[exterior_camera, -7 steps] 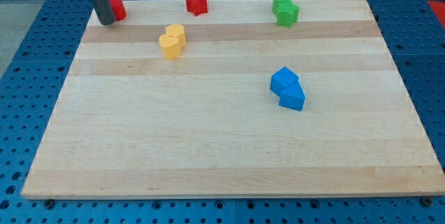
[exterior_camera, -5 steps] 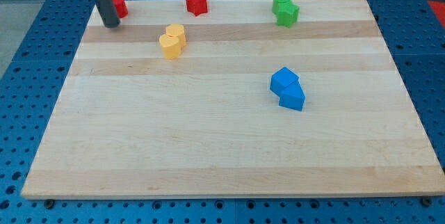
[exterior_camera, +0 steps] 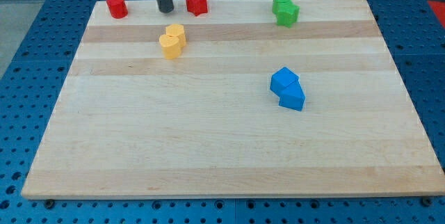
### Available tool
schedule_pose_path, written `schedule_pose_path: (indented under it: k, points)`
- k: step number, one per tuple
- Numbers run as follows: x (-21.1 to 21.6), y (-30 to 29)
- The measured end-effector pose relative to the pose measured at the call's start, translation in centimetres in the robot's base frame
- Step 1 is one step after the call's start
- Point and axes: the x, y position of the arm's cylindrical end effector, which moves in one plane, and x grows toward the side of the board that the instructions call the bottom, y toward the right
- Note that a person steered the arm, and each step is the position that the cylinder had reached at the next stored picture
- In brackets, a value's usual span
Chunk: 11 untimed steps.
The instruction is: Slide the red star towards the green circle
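The red star (exterior_camera: 197, 2) sits near the board's top edge, left of centre. My tip (exterior_camera: 165, 10) stands just to its left with a small gap, not touching. The green circle (exterior_camera: 281, 1) sits at the top right, touching a green star-like block (exterior_camera: 288, 14) just below it. The dark rod rises out of the view's top.
A red cylinder (exterior_camera: 116, 6) sits at the top left. Two yellow blocks (exterior_camera: 171, 41) touch each other below my tip. Two blue blocks (exterior_camera: 288, 89) lie together right of centre. The wooden board (exterior_camera: 208, 147) lies on a blue perforated table.
My tip has moved to the right along the top edge, from beside the red cylinder to just left of the red star. No block has moved.
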Motion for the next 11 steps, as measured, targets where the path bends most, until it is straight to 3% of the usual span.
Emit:
schedule_pose_path:
  k: [5,9,11]
  points:
    - [-2.3,8.4]
    - [-2.1,8.3]
    - [1.4,5.3]
